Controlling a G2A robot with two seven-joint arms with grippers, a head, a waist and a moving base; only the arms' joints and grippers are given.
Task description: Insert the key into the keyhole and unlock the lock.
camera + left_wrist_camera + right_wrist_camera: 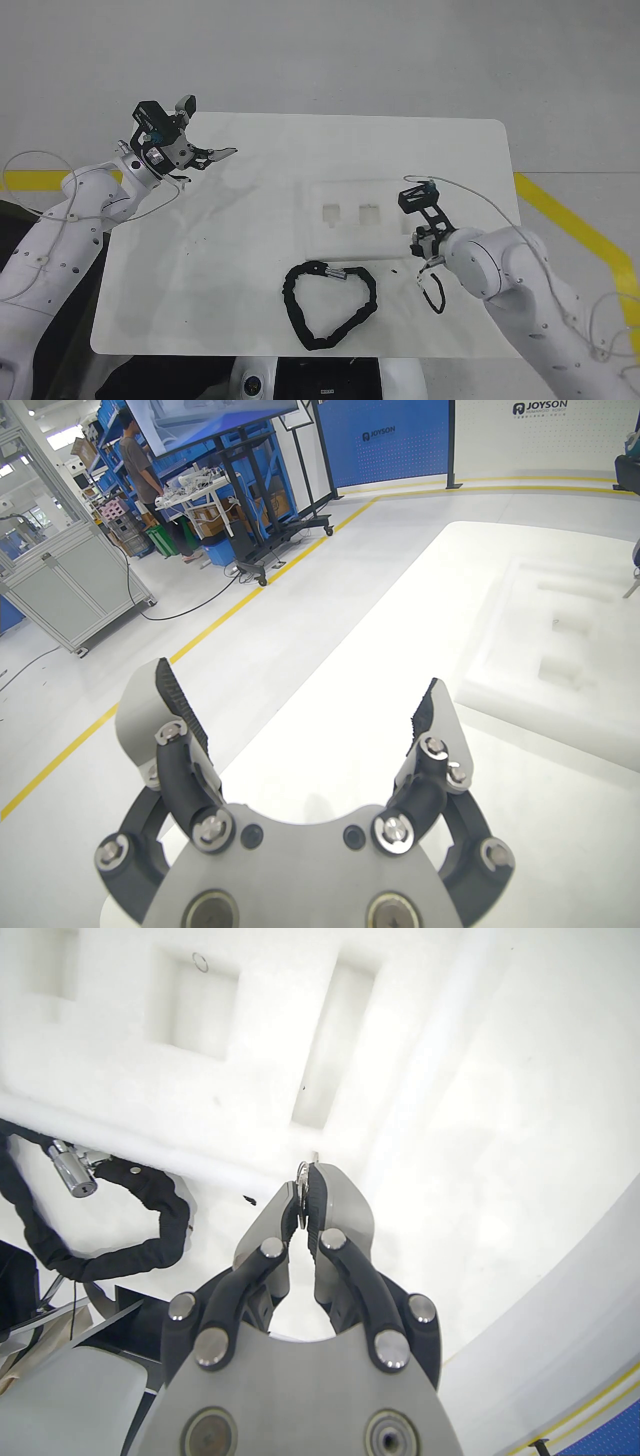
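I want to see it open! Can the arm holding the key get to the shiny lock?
Probably yes. The right gripper holds the key well to the right of the shiny lock cylinder, with nothing above it; the black chain curls beside the keyhole.

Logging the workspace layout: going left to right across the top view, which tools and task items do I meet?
In order: left tool, open → black chain lock → right tool, shut on the key.
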